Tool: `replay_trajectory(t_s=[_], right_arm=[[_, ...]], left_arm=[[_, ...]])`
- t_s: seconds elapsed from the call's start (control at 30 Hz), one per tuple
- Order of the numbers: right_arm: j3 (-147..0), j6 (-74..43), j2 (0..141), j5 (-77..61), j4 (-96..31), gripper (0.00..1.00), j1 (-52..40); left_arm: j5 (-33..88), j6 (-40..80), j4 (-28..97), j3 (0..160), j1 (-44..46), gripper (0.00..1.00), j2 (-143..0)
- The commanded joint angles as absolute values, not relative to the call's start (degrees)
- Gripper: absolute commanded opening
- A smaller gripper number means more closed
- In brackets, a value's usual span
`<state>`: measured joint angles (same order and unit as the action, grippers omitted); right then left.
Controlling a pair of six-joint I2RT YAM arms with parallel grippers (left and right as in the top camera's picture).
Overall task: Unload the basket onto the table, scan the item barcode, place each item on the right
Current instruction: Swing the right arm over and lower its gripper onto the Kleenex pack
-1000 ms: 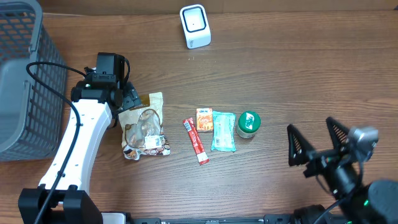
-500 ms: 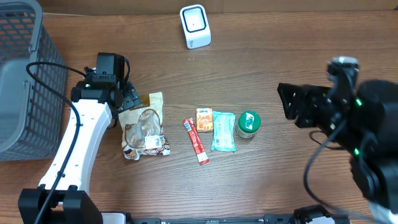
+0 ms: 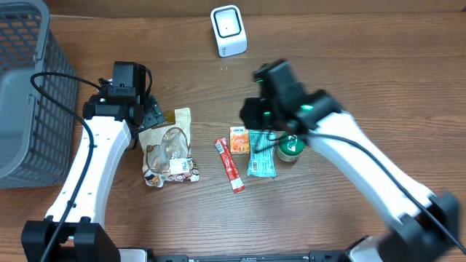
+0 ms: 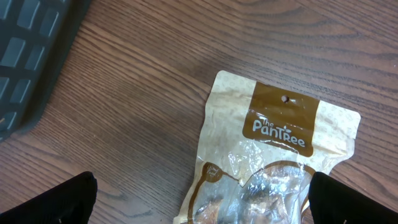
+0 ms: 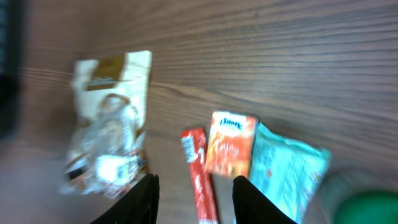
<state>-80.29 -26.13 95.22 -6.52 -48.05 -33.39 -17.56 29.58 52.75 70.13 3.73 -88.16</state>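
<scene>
A white barcode scanner [image 3: 228, 30] stands at the back of the table. In the middle lie a clear-and-tan snack bag [image 3: 169, 149], a red stick pack [image 3: 229, 165], an orange packet [image 3: 239, 140], a teal packet [image 3: 262, 154] and a green can [image 3: 291, 144]. My left gripper [image 3: 154, 116] is open wide over the bag's top end [image 4: 280, 130], with nothing in it. My right gripper [image 3: 253, 116] hovers above the orange packet [image 5: 231, 144]. Its jaws are partly apart and empty, and the red stick [image 5: 198, 168] shows below the gap. The right wrist view is blurred.
A grey plastic basket [image 3: 22, 94] fills the left edge of the table, and its corner [image 4: 31, 50] shows in the left wrist view. The right arm reaches across the table from the front right.
My right arm has swung from the table's front right to above the small packets in the middle, and its jaws have narrowed. The left arm has not moved.
</scene>
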Motion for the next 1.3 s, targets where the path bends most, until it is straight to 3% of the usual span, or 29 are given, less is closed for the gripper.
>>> replay_trajectory(t_s=[0.0,0.6,1.07,1.27], right_arm=[[-81.23,-27.44,102.17,-3.51,-46.74,0.40,-34.87],[-80.95,-30.24,116.51,-6.31,-46.94,0.41,-34.98],[-80.97,-30.44,117.14,-11.00,-43.42,0.37,-35.03],[-80.97,-30.24,117.14,-10.09,-43.75,0.42,-35.03]], left_arm=[[-17.47,29.15,52.88,71.13,3.77,1.00,-86.98],[-16.86,29.15,52.88,71.13,3.77,1.00,-86.98],[-16.88,29.15,52.88,71.13,3.77,1.00,-86.98],[-16.88,29.15,52.88,71.13,3.77,1.00,-86.98]])
